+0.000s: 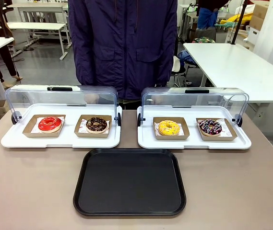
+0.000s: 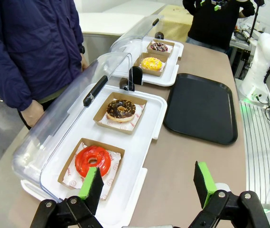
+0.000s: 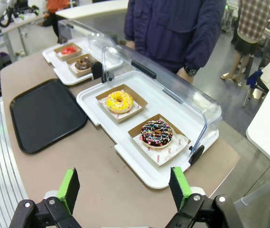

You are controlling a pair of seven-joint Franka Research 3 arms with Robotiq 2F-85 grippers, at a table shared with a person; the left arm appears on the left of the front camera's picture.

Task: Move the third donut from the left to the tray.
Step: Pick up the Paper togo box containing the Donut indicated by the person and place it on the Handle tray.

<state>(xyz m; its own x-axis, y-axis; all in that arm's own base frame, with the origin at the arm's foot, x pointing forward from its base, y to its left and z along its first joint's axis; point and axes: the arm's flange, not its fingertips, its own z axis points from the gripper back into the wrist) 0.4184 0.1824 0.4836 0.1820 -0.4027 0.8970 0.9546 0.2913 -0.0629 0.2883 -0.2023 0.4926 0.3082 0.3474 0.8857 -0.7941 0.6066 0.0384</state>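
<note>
The yellow-glazed donut (image 1: pixel 169 127) (image 2: pixel 151 63) (image 3: pixel 119 101) lies in its brown cardboard holder on the right white tray (image 1: pixel 194 142), left of a chocolate sprinkled donut (image 1: pixel 209 126). The black tray (image 1: pixel 130 182) (image 2: pixel 201 107) (image 3: pixel 44 114) lies bare on the table in front of both white trays. My left gripper (image 2: pixel 146 186) hangs open above the table by the red donut (image 2: pixel 93 160). My right gripper (image 3: pixel 124 188) hangs open above the table's near edge, short of the chocolate sprinkled donut (image 3: pixel 156 133).
The left white tray (image 1: pixel 59 139) holds a red donut (image 1: pixel 49 123) and a chocolate donut (image 1: pixel 96 124). Both clear lids (image 1: pixel 62 98) stand raised at the back. A person in a dark jacket (image 1: pixel 122 43) stands at the far side, hands down.
</note>
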